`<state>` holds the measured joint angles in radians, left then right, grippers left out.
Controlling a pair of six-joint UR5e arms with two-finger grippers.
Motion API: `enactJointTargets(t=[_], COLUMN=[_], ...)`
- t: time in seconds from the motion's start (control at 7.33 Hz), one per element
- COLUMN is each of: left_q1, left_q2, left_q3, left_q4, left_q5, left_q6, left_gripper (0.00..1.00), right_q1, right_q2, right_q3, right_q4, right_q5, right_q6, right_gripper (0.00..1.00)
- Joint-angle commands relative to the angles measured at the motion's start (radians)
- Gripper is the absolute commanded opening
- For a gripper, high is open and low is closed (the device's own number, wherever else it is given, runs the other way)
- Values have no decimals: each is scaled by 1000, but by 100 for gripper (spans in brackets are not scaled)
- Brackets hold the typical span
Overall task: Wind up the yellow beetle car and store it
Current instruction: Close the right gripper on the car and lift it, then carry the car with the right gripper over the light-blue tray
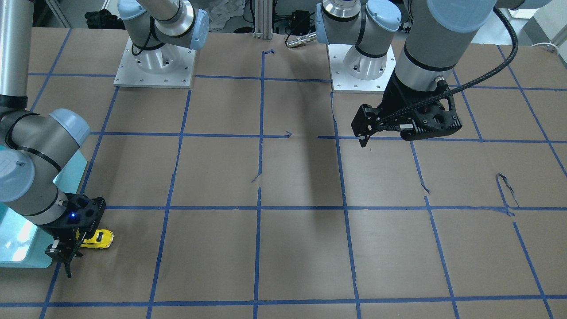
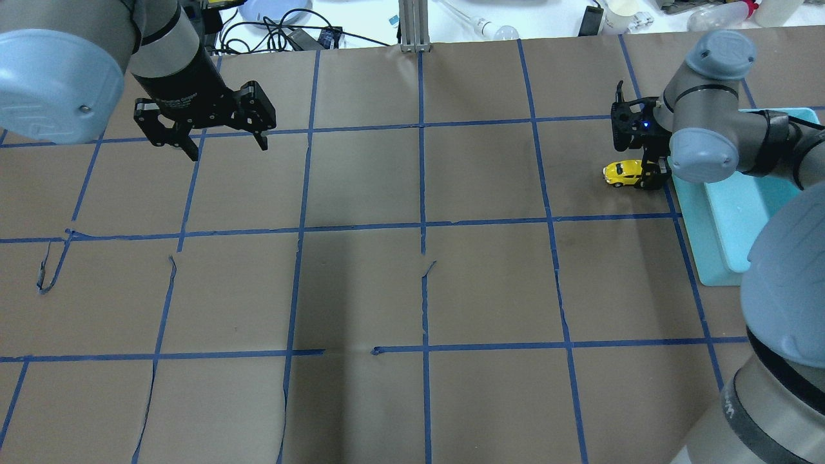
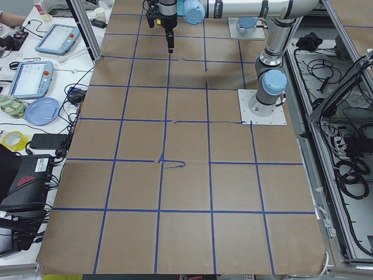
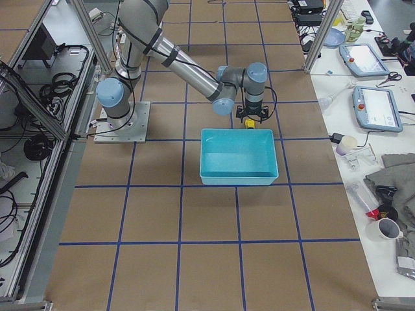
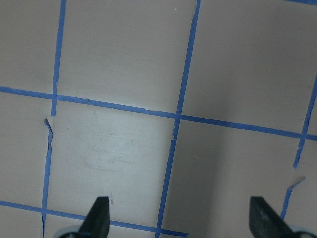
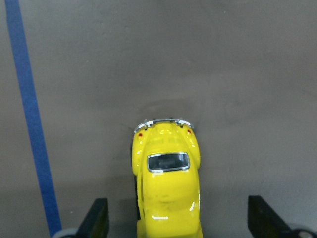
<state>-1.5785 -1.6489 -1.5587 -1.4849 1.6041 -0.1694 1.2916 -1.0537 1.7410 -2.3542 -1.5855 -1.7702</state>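
Observation:
The yellow beetle car [image 6: 167, 183] stands on the brown paper table, its rear end pointing away from the wrist camera. My right gripper [image 6: 178, 220] is open and low over it, one finger on each side of the car's front half, with gaps to the body. The car also shows in the overhead view [image 2: 621, 173], beside the right gripper [image 2: 650, 175], and in the front-facing view [image 1: 100, 239]. My left gripper [image 2: 222, 140] is open and empty above the far left of the table, shown over bare paper in its wrist view [image 5: 181, 218].
A light blue tray [image 2: 709, 232] lies right behind the right gripper at the table's right edge, also in the exterior right view [image 4: 238, 175]. Blue tape lines [image 2: 422, 193] form a grid on the paper. Arm bases [image 1: 155, 66] stand at the robot's side.

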Motion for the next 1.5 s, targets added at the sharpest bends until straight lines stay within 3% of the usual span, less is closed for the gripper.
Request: enactJointTargets(t=[0.0, 0.14, 0.41, 0.68, 0.95, 1.36], left_q1=[0, 0, 0, 0, 0, 0], left_q2=[1, 1, 0, 1, 1, 3], left_q3=[0, 0, 0, 0, 0, 0], left_q4=[3, 3, 9, 17, 17, 17], left_q5=[0, 0, 2, 2, 2, 2], left_q6=[4, 8, 10, 34, 37, 45], left_gripper=[100, 100, 100, 100, 100, 100], right_q1=[0, 6, 18, 17, -12, -202], right_q2=[-9, -29, -70, -151, -219, -247], right_q3=[3, 0, -5, -98, -150, -130], right_q4=[12, 16, 45, 222, 306, 365], right_q5=[-1, -1, 16, 21, 16, 7], right_q6=[-8, -8, -6, -8, -9, -134], right_gripper=[6, 0, 0, 0, 0, 0])
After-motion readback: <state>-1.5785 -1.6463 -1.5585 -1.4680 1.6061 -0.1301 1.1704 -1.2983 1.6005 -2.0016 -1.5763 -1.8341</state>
